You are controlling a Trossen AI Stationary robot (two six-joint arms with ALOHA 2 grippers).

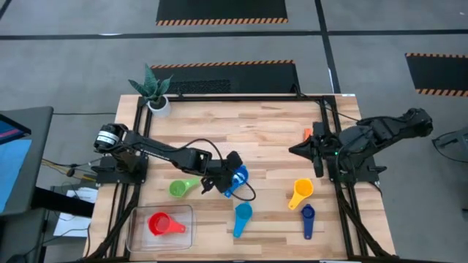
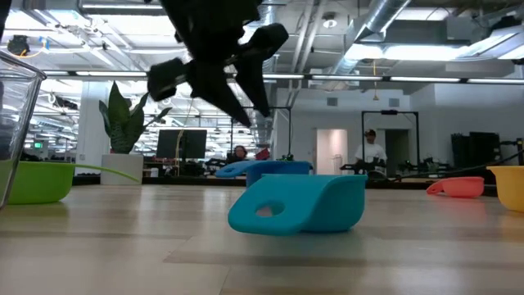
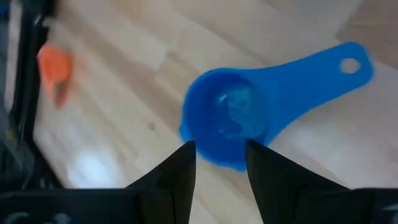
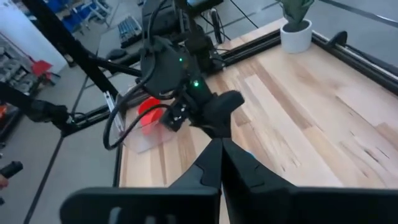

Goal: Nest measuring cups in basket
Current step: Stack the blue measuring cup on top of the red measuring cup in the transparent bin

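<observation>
Grey floor with hazard-striped black mats, exposed ceiling ducts

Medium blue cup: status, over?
Left tool part open over medium blue cup, mid-table. Right tool shut, moving near right edge. Red cup in basket. Nothing blocking.

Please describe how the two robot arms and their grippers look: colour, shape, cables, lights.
Both arms are black with jointed links. The left arm has a silver motor at its base and a black cable looping near its gripper; small green lights glow on it. The right gripper has two dark, tapered fingers.
</observation>
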